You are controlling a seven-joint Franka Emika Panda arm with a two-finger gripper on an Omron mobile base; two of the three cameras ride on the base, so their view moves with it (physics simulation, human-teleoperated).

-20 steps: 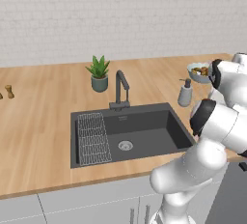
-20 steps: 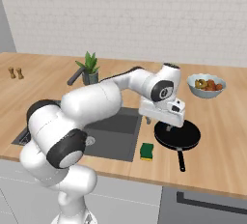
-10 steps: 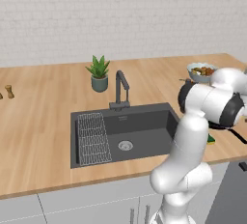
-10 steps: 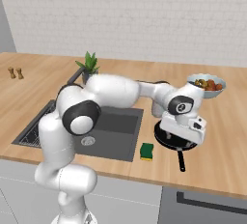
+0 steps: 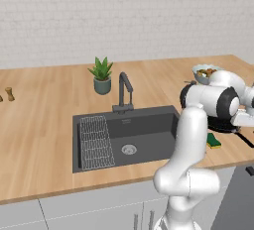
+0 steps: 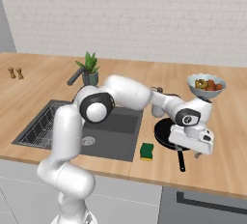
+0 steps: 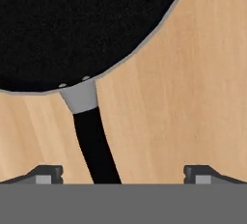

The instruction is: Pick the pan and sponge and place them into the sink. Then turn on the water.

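**Open gripper poised over the pan's handle**

The pan sits flat on the wooden counter, directly below and ahead of the gripper. Its short dark handle runs back toward the gripper and passes between the two fingertips, nearer the left one in the hand view than the right. The jaws stand wide apart and hold nothing.

I judge the pan to be rigid and fairly heavy for its size, with most of its weight in the round body. Gripped by the handle, it will likely want to droop at the far end, so a hold close to the grey collar where handle meets body looks wiser than one at the tip. The handle is narrow and smooth, so it may twist in the grip unless the fingers close squarely across it; shifting the gripper a little to centre the handle should help.

From the right base view, the sponge lies on the counter just beside the pan, on the sink side of the gripper. The sink lies beyond the sponge, its near edge close by. A bowl of food stands behind the gripper's position, apart from the pan. The path to the basin looks open, though the pan should lift clear of the sponge and the sink rim.
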